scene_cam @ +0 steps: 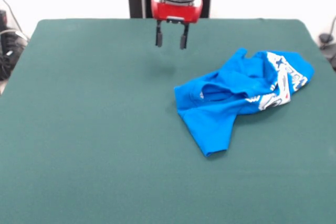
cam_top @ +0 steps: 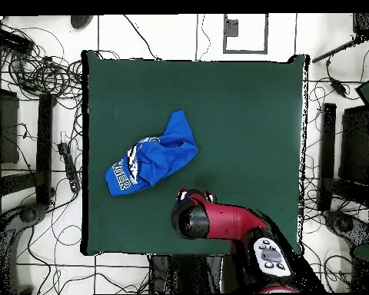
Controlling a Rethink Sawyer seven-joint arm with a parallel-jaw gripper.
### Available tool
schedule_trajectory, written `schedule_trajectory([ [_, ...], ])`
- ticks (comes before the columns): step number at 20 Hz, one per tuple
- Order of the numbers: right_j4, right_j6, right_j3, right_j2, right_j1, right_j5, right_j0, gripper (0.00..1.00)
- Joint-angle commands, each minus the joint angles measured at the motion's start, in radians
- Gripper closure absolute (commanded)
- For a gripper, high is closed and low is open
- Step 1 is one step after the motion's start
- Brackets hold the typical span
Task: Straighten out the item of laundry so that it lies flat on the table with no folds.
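Observation:
The item of laundry is a bright blue T-shirt lying crumpled and folded over on the right part of the table, its white print showing at the right end and one sleeve pointing to the front. In the overhead view the shirt lies left of centre. My gripper hangs open and empty above the table's far side, left of and behind the shirt, not touching it. In the overhead view the gripper is just below the shirt's right end, mostly hidden by the arm.
The dark green table is far bigger than the shirt. The red and black arm reaches in over the table's bottom edge in the overhead view. Cables and stands lie around the table on the floor.

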Motion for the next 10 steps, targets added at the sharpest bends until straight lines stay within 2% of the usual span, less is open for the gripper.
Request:
schedule_trajectory([
  [1,-0.005,0.134,0.081,0.151,0.048,-0.037,0.027,0.0],
  [10,0.041,0.169,0.089,0.141,0.01,-0.01,0.079,0.0],
])
